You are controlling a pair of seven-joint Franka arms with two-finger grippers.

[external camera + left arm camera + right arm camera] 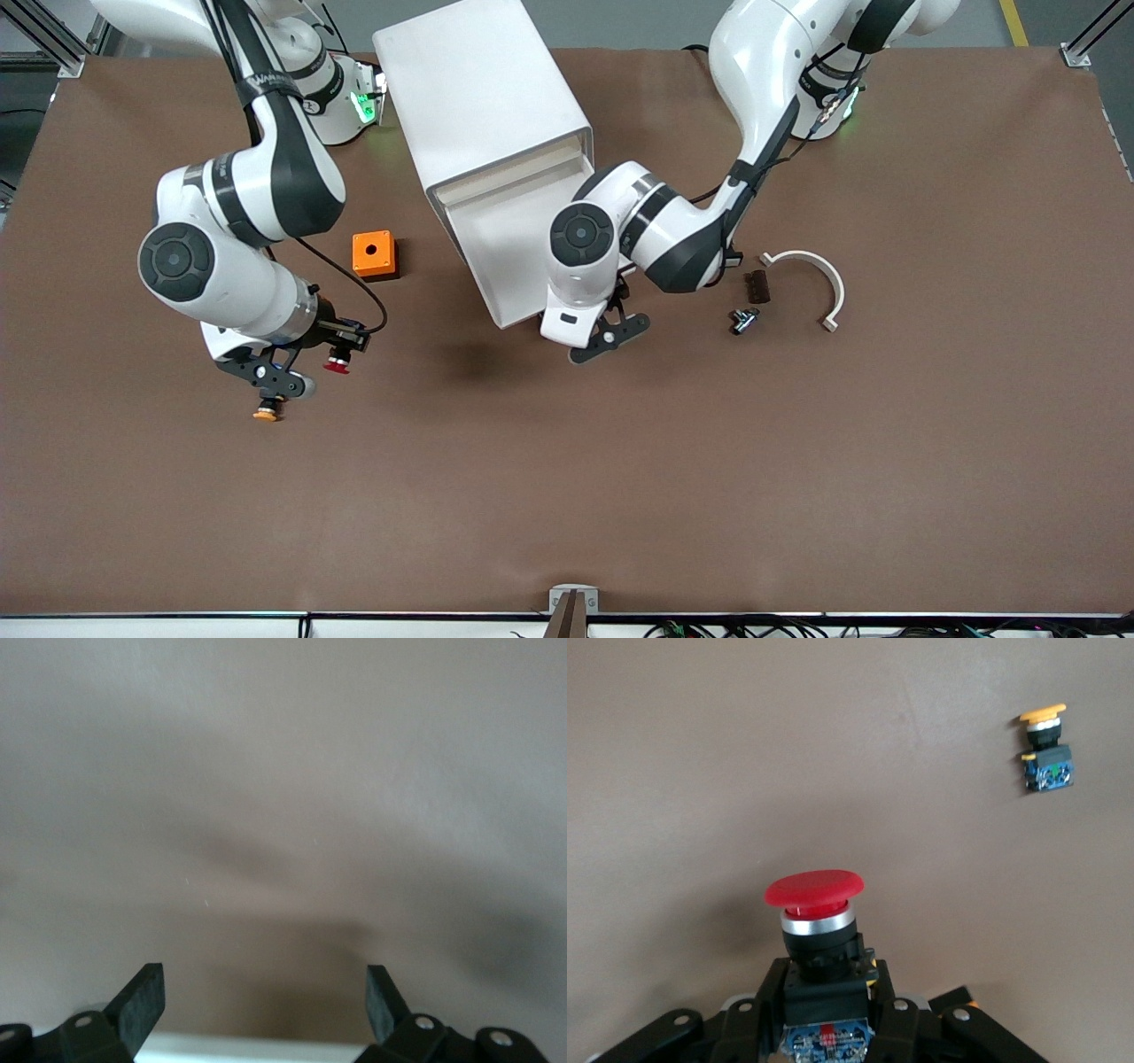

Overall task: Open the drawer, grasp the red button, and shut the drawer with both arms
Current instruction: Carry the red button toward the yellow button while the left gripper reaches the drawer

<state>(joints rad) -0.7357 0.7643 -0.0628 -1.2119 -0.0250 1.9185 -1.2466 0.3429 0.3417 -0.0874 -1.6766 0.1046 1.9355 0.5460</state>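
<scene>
The drawer (498, 252) stands pulled out of the white cabinet (478, 97) toward the front camera, and its tray shows nothing inside. My right gripper (341, 352) is over the brown table toward the right arm's end, shut on the button (337, 363). In the right wrist view the button's red cap (814, 889) rises above the right gripper (828, 1010), whose fingers clamp the black body. My left gripper (611, 337) is at the drawer's front end, open and holding nothing. In the left wrist view the left gripper (263, 988) has bare table between its fingers and a white strip beneath them.
An orange-capped button (266, 412) (1045, 749) lies on the table just nearer the front camera than my right gripper. An orange cube (375, 254) sits beside the drawer. Toward the left arm's end lie a white curved bracket (819, 279), a dark brown piece (756, 285) and a small black part (744, 319).
</scene>
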